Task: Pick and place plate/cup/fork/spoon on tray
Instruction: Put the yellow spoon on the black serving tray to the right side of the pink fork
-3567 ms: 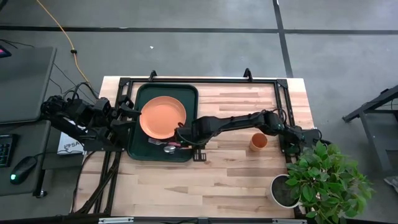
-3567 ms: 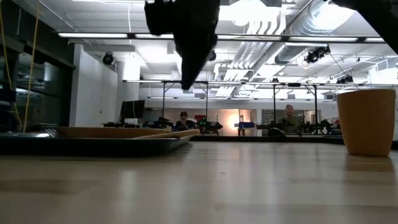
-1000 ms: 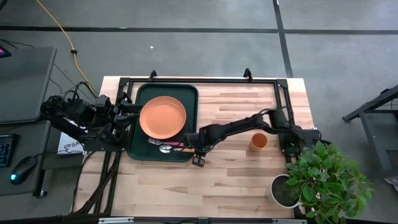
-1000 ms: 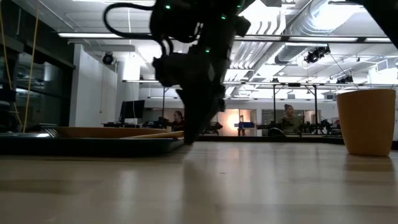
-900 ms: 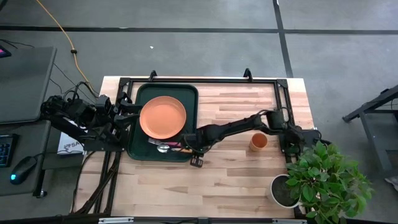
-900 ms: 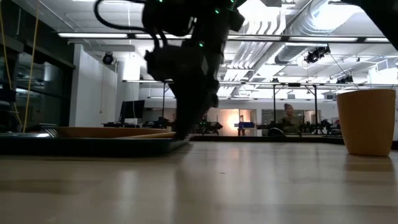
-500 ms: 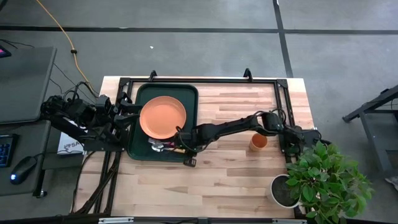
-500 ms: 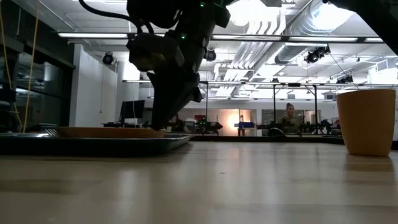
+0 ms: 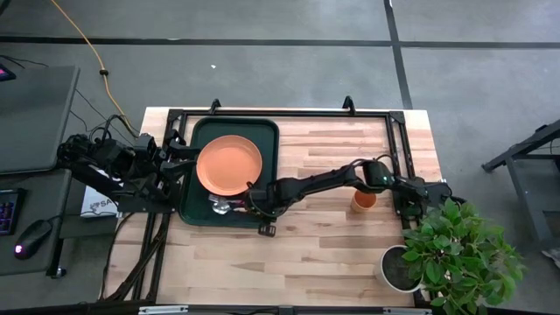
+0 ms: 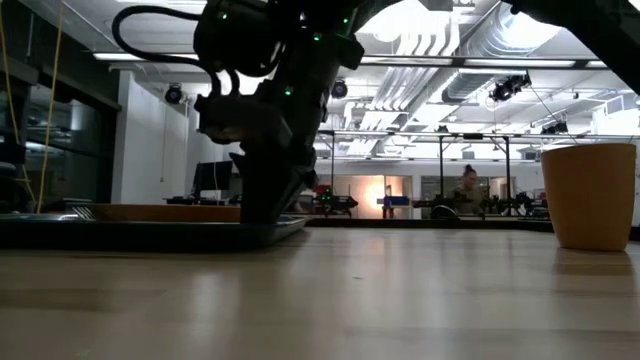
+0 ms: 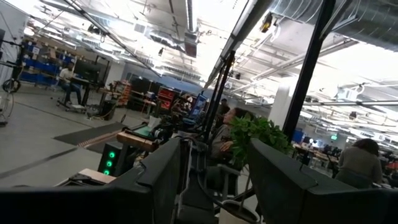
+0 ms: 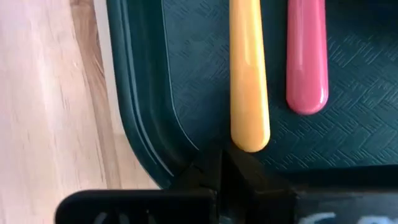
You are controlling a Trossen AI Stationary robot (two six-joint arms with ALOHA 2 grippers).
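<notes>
The right arm is reaching across the wooden counter point(image 9: 332, 236) and its right pincer point(image 9: 255, 206) is hanging low over the near right corner of the tray point(image 9: 198, 210) — in the right wrist view its two fingers are pressed together with nothing between them, just at the end of the spoon's handle. The tray is lying at the left part of the counter, and the plate point(image 9: 229, 164) is sitting inside it, filling most of the far half. The spoon point(image 12: 249, 74) and the fork point(image 12: 306, 56) are lying side by side on the ribbed tray floor, close but apart, with the spoon nearer to the tray's rim; from above the shiny heads of both are showing, just below the plate. The cup point(image 9: 363, 199) is standing upright on the bare counter, well apart from the tray, to the right of it, beside the right arm. The left pincer point(image 9: 179, 154) is waiting at the tray's left edge — its fingers are spread apart and are holding nothing. A potted plant point(image 9: 455, 249) is standing at the counter's near right corner.
</notes>
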